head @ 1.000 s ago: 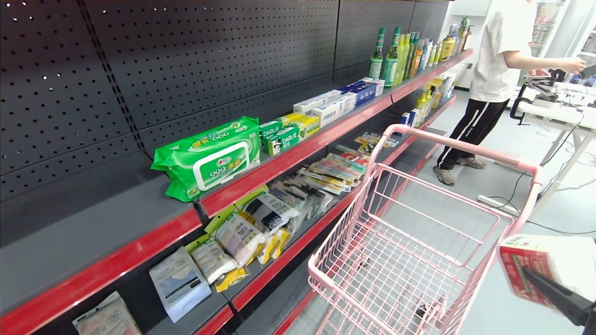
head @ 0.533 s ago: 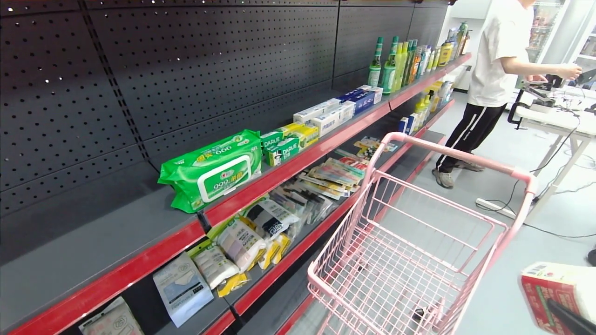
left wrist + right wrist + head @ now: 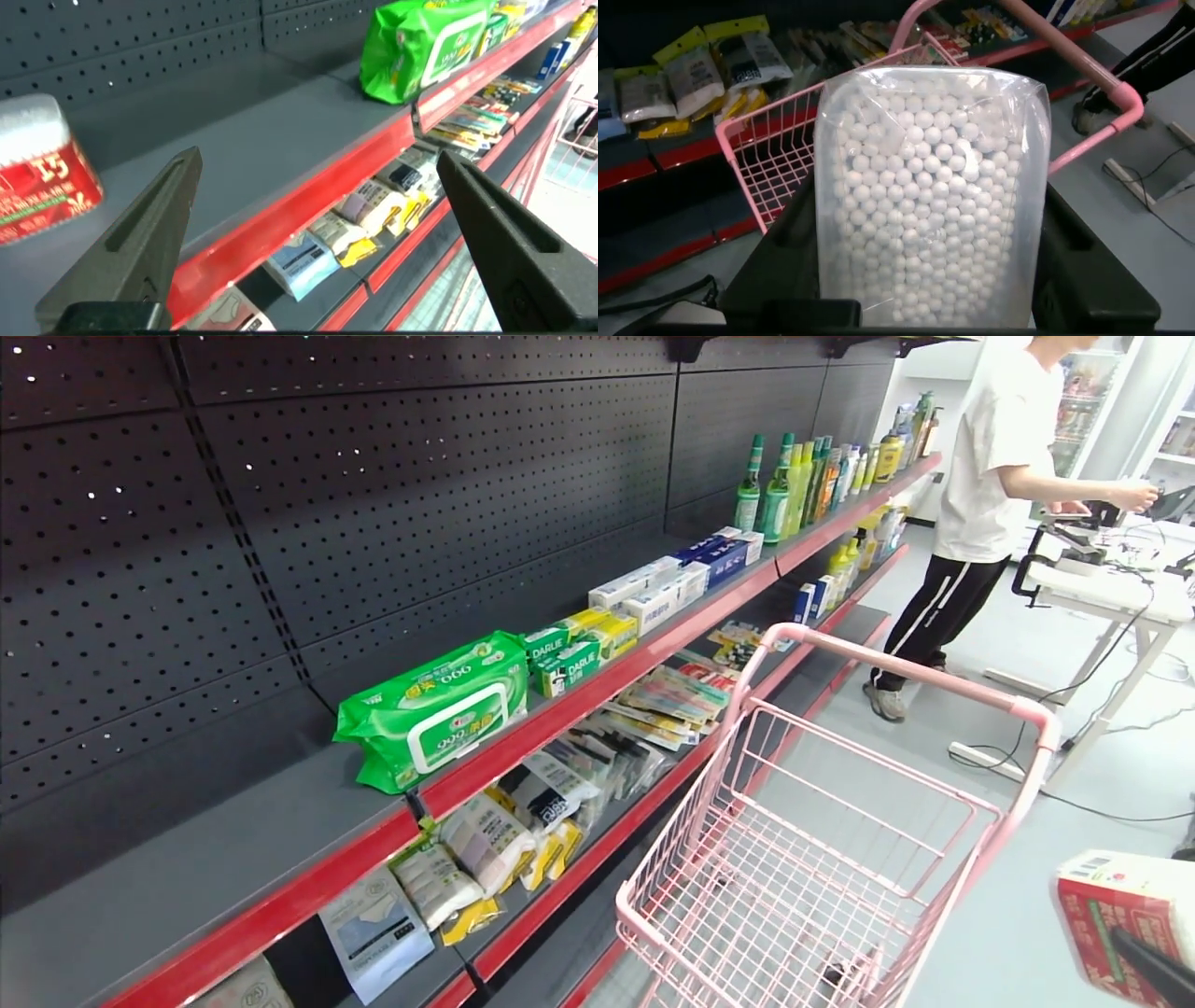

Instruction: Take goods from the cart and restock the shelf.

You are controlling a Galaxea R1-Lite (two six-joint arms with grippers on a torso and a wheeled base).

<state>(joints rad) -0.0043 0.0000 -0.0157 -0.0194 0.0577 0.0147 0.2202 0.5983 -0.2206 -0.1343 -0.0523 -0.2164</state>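
1. The right pincer (image 3: 926,280) is clenched on a cotton pack (image 3: 929,159). Its dark fingers (image 3: 785,252) press the pack's two sides through clear wrap.
2. In the head view this pack (image 3: 1120,919), with its red and white label, hangs low at the robot's right. It is outside the pink cart (image 3: 896,663) and just beside the cart's right rim.
3. The pack's long axis appears to run straight out from the pincer, in line with the fingers.
4. The shelf (image 3: 187,868) lies to the robot's left, across the cart from the pack. Bare grey board runs from the green wipes pack (image 3: 434,714) to the near end.
5. The left pincer (image 3: 318,243) is released and carries nothing. It hovers over that bare board, so the left arm is the nearer arm to the shelf.
6. A second red-and-white pack (image 3: 42,168) already sits on the board.
7. The held pack probably has to travel leftward over or around the cart.
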